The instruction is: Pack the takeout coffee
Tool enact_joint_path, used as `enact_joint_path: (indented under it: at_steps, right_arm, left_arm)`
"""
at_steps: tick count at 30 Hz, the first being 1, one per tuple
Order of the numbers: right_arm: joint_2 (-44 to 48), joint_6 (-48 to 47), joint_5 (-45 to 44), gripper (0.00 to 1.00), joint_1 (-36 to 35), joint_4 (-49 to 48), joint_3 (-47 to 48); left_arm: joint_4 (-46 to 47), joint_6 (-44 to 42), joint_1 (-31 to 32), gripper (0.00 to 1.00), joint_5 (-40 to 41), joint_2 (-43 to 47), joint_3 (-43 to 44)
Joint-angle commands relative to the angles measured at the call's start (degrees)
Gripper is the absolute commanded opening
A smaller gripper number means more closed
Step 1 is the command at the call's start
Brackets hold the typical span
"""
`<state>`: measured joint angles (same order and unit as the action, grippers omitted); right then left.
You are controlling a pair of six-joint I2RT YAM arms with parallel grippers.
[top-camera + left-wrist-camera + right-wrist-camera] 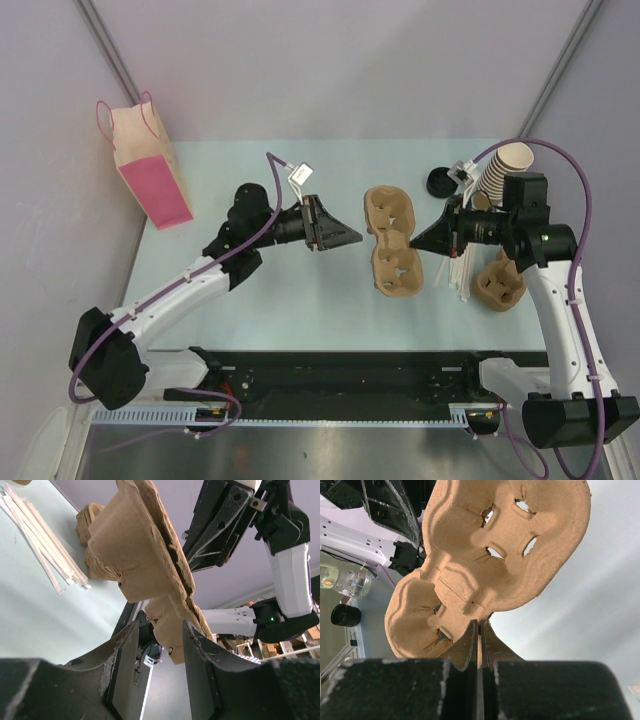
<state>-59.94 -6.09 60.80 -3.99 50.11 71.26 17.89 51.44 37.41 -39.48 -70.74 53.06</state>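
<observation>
The right gripper (pixel 479 626) is clamping its fingers together on the rim of the pulp carrier (pixel 510 545). Opposite it, the left gripper (pixel 160 629) is holding its fingers apart, and the carrier's far edge is sitting at the mouth of that gap; contact cannot be told. A black lid (pixel 440 182) is lying just behind the right gripper, outside the carrier. A push from the left fingers risks tearing or slipping the thin one-edge pinch. The right arm is partly hiding the cup stack (pixel 505 168).
</observation>
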Motion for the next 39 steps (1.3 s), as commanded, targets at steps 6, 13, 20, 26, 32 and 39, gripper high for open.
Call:
enact_joint_path:
  at_steps: [6, 13, 20, 26, 32, 39]
  right_arm:
    - [1.5, -0.7, -1.4, 0.00, -1.2, -1.9, -0.4]
    - [1.8, -1.2, -1.8, 0.00, -1.7, -1.8, -0.3]
    - [2.2, -2.5, -2.6, 0.00, -2.5, -1.2, -0.4]
    - [2.2, -2.7, -3.3, 0.00, -2.6, -1.1, -0.4]
    - [2.1, -3.1, -5.2, 0.00, -3.0, -0.9, -0.4]
    - [2.5, -4.2, -4.9, 0.00, -3.6, 0.1, -0.3]
  left_arm:
    - [3.6, 3.0, -0.2, 0.44, 0.6, -0.9, 3.4]
    - [3.8, 3.6, -0.2, 0.42, 0.9, -1.7, 4.2]
    - [3.8, 3.8, -0.1, 0.40, 1.0, -2.3, 4.4]
    - [4.2, 4.5, -0.1, 0.38, 0.9, -2.5, 4.2]
    - [4.7, 4.9, 0.0, 0.37, 1.1, -2.8, 4.3]
    - [3.8, 5.2, 0.2, 0.34, 1.5, -4.1, 4.9]
